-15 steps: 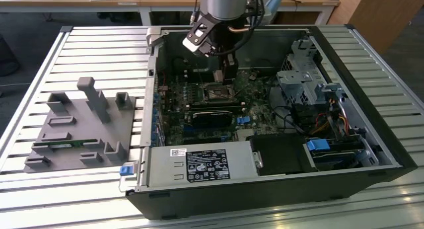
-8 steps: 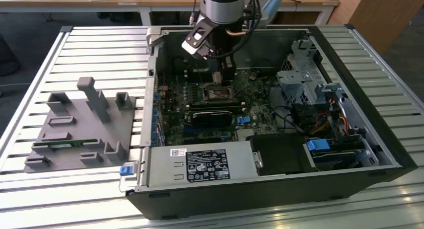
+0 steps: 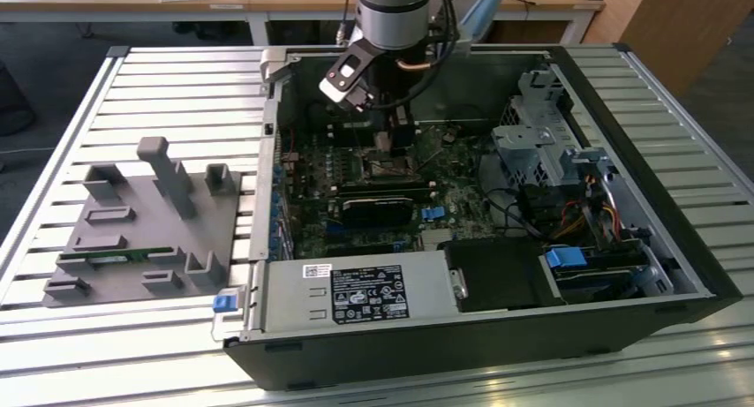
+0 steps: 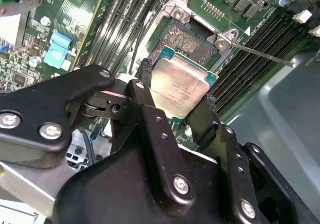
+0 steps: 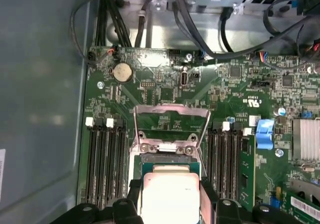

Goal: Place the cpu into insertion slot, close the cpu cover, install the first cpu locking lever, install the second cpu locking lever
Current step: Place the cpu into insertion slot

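Observation:
My gripper is shut on the cpu, a flat square chip with a pale metal top, clamped by its edges between the two black fingers. The chip hangs tilted just above the insertion slot, whose dark centre is bare. In the first wrist view the cpu sits over the near part of the slot, and the cpu cover stands swung open beyond it. A thin metal locking lever sticks out free beside the socket. In the exterior view the gripper hovers over the green motherboard.
The open computer case lies on a slatted metal table. Black memory slots flank the socket. A drive cage and cables fill the exterior view's right, and a power supply sits at the front. A grey fixture block stands outside at the exterior view's left.

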